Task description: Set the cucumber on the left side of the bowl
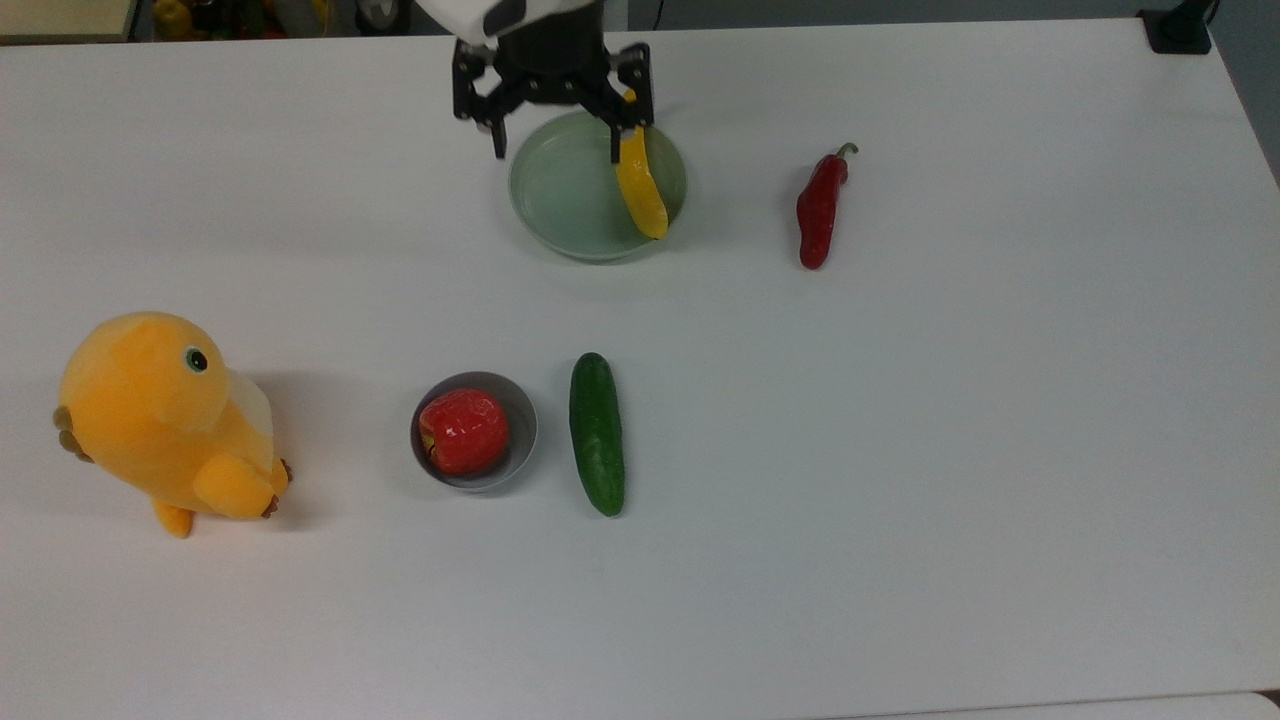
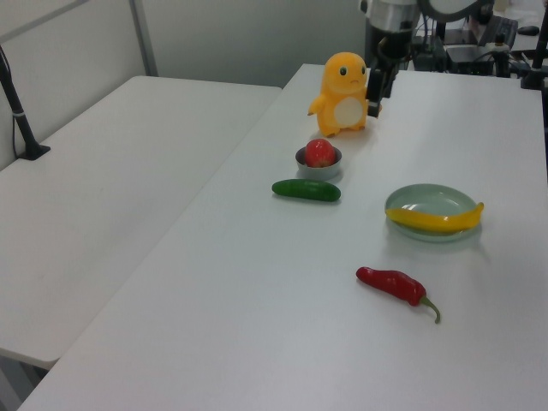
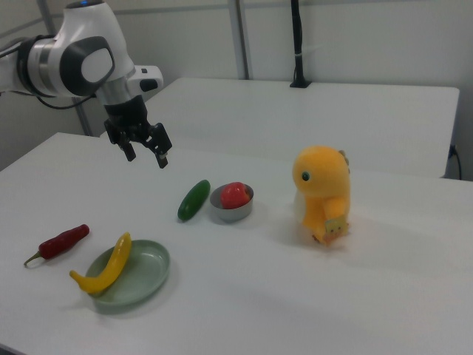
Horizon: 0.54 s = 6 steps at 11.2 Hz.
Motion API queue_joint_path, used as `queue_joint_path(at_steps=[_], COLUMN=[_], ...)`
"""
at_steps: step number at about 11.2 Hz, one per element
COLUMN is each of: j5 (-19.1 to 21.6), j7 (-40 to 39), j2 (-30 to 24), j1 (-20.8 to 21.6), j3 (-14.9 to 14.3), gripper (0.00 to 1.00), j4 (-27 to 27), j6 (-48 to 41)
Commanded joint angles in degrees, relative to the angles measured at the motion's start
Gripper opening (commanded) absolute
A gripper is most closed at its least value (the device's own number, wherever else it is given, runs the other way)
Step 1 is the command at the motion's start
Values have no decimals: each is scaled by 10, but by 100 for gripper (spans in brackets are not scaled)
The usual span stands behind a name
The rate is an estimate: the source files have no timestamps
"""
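The cucumber (image 1: pixel 597 434) lay flat on the white desk (image 1: pixel 900 450), just beside the small grey bowl (image 1: pixel 520 440) but apart from it, on the top view's right of the bowl and the right view's left of it. A red apple (image 1: pixel 462 431) sat in the bowl. The claw (image 1: pixel 555 140) hung well apart from both, up over the pale green dish (image 1: pixel 560 200) with the yellow banana (image 1: pixel 641 190) in it, its fingers spread wide and holding nothing.

To my eye the placing looked done, or nearly so. The risk from here seemed small but real: the cucumber was round and smooth, so any knock to the desk could roll it against the bowl or away from it. If the arm came down again for a correction, a finger might catch the bowl's thin rim and tip the apple out. The red chili (image 1: pixel 820 210) and the orange plush toy (image 1: pixel 160 420) stood clear of all this.
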Motion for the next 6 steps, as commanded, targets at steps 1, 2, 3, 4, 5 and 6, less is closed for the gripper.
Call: queue_joint_path(at_steps=[1,2,3,4,5,6], j5=[-1,3,3,7,10,12], j7=[6,6,6,7,12,11], j2=[-58,-58,-54,-50,-45,-45], j1=[18,19,18,15,17,15], j3=[-48,-53,-53,-53,-53,-53], gripper=[100,100,100,100,100,100], j4=[-33,-33,-33,-34,-35,-34], j6=[-30,-30,-29,-29,-28,-26])
